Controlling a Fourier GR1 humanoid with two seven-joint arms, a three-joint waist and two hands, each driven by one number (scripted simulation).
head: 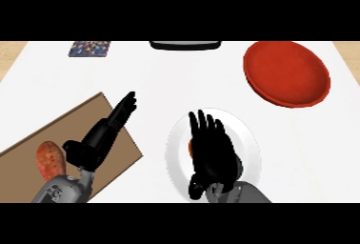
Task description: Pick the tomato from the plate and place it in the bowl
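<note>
Right hand [211,152] hangs flat and open right over the plate [247,138], tomato [191,147] peeking out under its left edge. Bowl [287,74] sits toward the tabletop's far right corner. Left hand [102,136] rests open.

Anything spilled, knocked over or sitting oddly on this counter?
Nothing stands out. The red bowl sits upright; the right hand hovers over the white plate, hiding most of the tomato. The left hand rests open over the cutting board.

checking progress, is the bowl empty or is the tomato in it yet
Empty. The red bowl shows only its bare inside. A sliver of the tomato shows on the white plate, under the open right hand.
</note>
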